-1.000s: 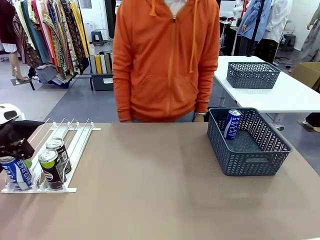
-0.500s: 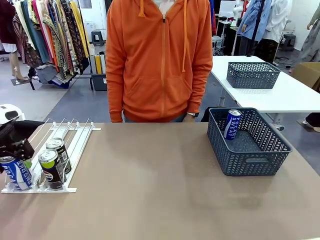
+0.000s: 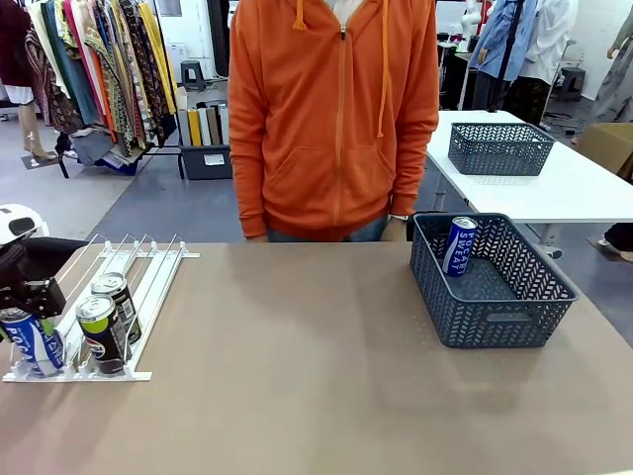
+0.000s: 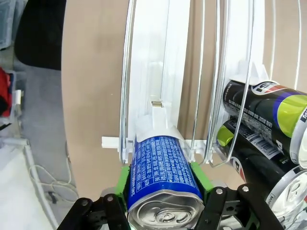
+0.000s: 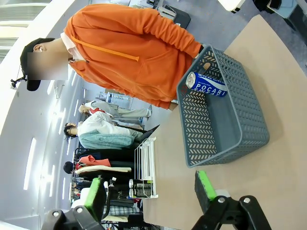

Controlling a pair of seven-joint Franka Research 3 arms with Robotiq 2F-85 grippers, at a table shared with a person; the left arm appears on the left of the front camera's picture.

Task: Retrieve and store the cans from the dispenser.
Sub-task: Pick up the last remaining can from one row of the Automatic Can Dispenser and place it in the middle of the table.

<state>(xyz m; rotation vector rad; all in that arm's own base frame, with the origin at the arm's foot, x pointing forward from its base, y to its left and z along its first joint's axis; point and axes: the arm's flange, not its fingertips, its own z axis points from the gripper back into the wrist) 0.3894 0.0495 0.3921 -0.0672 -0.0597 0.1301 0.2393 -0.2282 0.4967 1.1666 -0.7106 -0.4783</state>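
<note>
Lower left, the left gripper clamps the blue can at the front stop of the dispenser: pickup step. Next, lift it clear and carry it to the basket, lower right. The right gripper gapes, empty.

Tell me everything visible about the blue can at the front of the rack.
The blue can is slim and metal-looking, with a silver pull-tab top and white lettering and fine print down its side. It stands roughly upright at the front end of the leftmost lane of the white rack. The robot's left hand is shut on it, green pads pressed against opposite sides. Two black cans sit in the next lane, not touching it.
</note>
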